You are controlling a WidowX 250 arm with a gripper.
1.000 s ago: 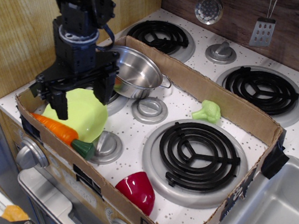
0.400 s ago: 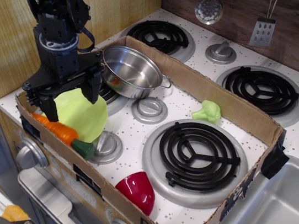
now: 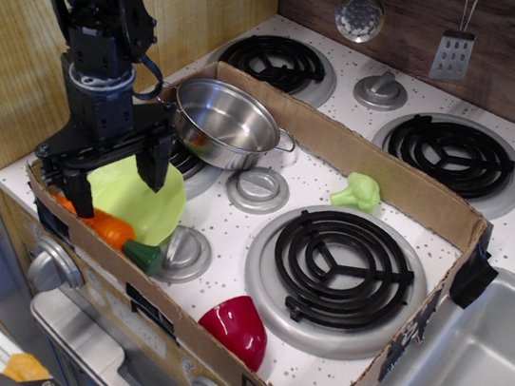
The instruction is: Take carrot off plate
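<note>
The orange carrot (image 3: 110, 228) lies along the front edge of the lime-green plate (image 3: 146, 201), its dark green stem cap (image 3: 143, 256) pointing right, past the rim. The plate sits at the front left of the cardboard tray. My black gripper (image 3: 115, 183) hangs open over the plate's left part, one finger (image 3: 78, 189) near the carrot's thin end and the other (image 3: 156, 164) over the plate's back. It holds nothing. The carrot's tip is partly hidden behind the left finger.
A steel pot (image 3: 226, 123) stands just behind the plate. A red bowl (image 3: 236, 329) lies at the tray's front edge, a light green broccoli (image 3: 359, 191) at the back right. The cardboard tray wall (image 3: 96, 252) runs right in front of the carrot. Black burners surround.
My gripper has moved left and lower over the plate, from above its middle to its left side near the carrot. Carrot and plate have stayed put.
</note>
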